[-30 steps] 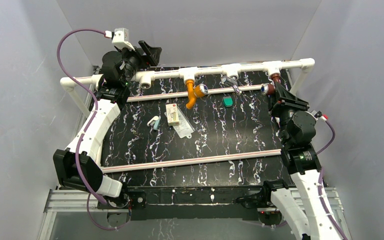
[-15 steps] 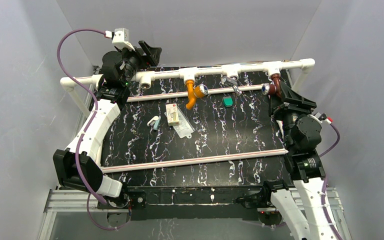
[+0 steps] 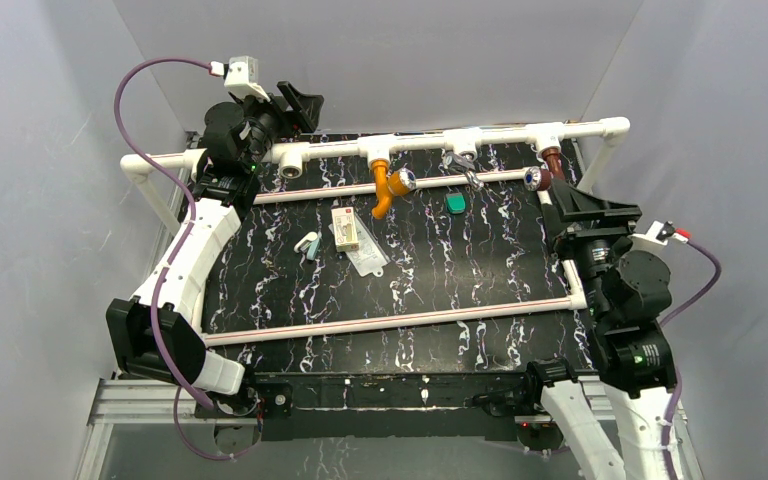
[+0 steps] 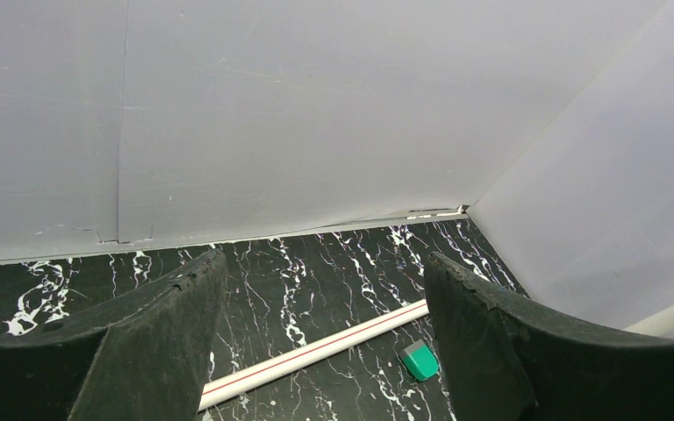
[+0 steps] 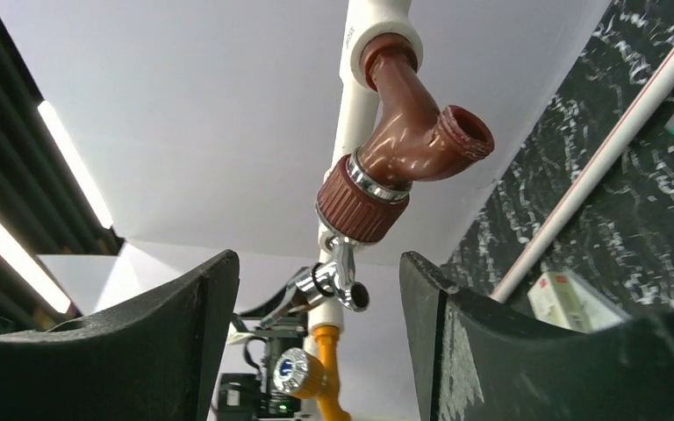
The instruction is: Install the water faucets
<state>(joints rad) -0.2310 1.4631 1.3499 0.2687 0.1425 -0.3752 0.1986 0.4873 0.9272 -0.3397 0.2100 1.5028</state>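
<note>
The dark reddish-brown faucet [image 3: 551, 160] hangs from the right tee of the white pipe [image 3: 500, 137] at the back. In the right wrist view this reddish-brown faucet [image 5: 404, 145] sits screwed into the pipe, its spout mouth facing right. The orange faucet [image 3: 384, 190] hangs from a tee further left, its bluish-silver knob [image 5: 303, 373] showing. My right gripper [image 3: 587, 203] stands open just in front of the brown faucet, apart from it; the right gripper [image 5: 318, 263] holds nothing. My left gripper [image 3: 300, 100] is open at the back left, and the left gripper [image 4: 325, 263] is empty.
A chrome tap [image 3: 463, 165] hangs between the two faucets. A green block [image 3: 455, 202], a white box [image 3: 345, 228] on a clear bag and a small white piece [image 3: 307, 243] lie on the black marbled table. Red-striped white rods [image 3: 390, 322] cross it.
My right gripper has opened, let go of the reddish-brown faucet and drawn back towards the near right. The faucet stays on the pipe. The left arm has not moved.
</note>
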